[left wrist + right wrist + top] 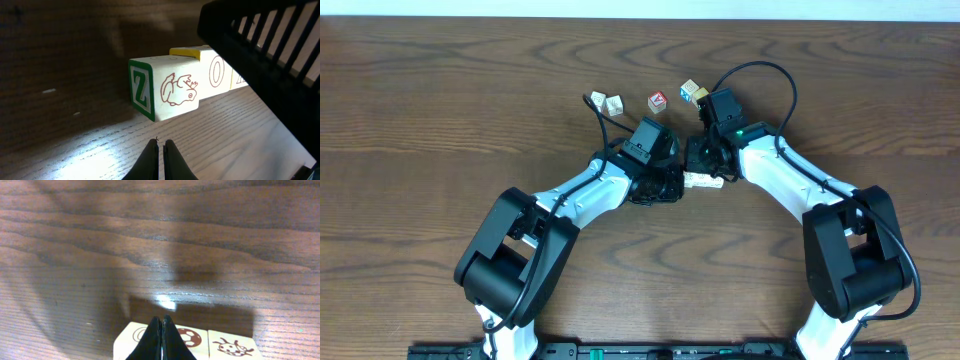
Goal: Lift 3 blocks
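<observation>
Three cream blocks (703,181) lie end to end in a row between my two arms. In the left wrist view the nearest block (170,92) shows a green Z and a red bird drawing; the one behind it (216,72) shows an O. My left gripper (160,145) is shut and empty, its tips a short way from the row's side. In the right wrist view the row (230,345) shows a swirl, a football and a ladybird. My right gripper (163,322) is shut, and its tips lie over the row's top.
Further back on the wooden table (440,120) sit two pale cubes (606,102), a red-faced cube, a blue-faced cube and a yellow cube (693,92). The right arm's black ribbed body (270,55) fills the left wrist view's upper right.
</observation>
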Robot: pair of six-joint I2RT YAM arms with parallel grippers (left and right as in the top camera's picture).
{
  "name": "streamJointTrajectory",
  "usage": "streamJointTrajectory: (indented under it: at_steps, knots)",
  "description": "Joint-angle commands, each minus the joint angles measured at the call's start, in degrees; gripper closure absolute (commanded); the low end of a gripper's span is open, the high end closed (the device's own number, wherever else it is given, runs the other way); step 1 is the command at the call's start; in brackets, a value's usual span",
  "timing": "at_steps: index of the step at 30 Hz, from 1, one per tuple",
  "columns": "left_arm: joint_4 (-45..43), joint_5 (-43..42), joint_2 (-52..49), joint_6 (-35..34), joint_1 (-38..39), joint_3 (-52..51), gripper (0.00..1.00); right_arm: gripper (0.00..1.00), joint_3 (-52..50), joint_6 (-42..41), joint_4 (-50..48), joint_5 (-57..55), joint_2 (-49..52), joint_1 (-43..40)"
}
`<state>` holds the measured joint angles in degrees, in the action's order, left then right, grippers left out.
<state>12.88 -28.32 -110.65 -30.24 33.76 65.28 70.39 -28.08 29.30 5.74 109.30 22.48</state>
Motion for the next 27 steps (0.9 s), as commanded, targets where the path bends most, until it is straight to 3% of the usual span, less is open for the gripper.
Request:
streamJointTrajectory:
  at_steps: [1, 27]
  knots:
    - [-0.2, 0.5, -0.7, -0.5, -0.2, -0.7, 0.93, 0.99, 0.2, -0.6, 0.3, 0.3, 0.3, 0.4]
    - [-0.1, 0.5, -0.7, -0.5, -0.2, -0.7, 0.93, 0.99, 0.2, -0.6, 1.3, 1.9, 0.3, 0.4]
